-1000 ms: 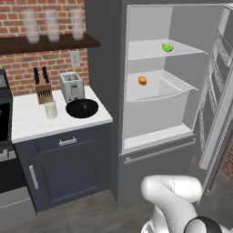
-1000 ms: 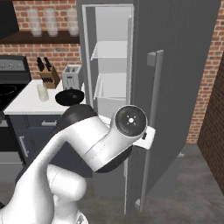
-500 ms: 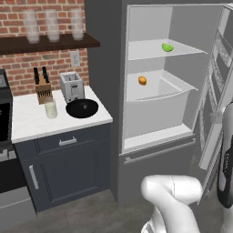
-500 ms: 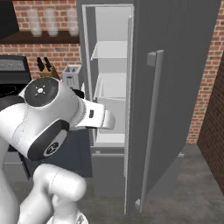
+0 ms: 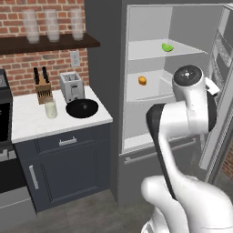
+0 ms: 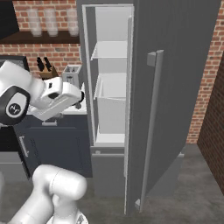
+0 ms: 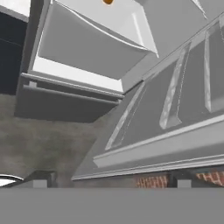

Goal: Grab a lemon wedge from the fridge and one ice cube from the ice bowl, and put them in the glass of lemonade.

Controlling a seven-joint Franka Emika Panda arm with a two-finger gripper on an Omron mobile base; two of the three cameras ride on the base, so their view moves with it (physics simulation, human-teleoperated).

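The fridge [image 5: 105, 68] stands open. A lime-green lemon wedge [image 5: 167, 47] lies on its upper shelf. On the counter, the black ice bowl [image 5: 82, 108] sits in front of the toaster, with the glass of lemonade [image 5: 50, 109] to its left. My arm [image 5: 186, 113] rises in front of the fridge's right side, well below the wedge. In the hand view my gripper [image 7: 111, 180] is open, its dark fingertips [image 7: 40, 179] far apart with nothing between them. It looks at the white drawer [image 7: 83, 48] and the door's inner shelves.
A small orange fruit [image 5: 142, 80] sits on the middle shelf. A toaster [image 5: 71, 86] and a knife block [image 5: 43, 88] stand at the back of the counter [image 5: 27, 123]. The open fridge door [image 6: 183, 65], with its bar handle [image 6: 153, 109], stands to the right.
My arm has swung left from beside the fridge door's handle to in front of the open fridge. The jaws have stayed wide open.
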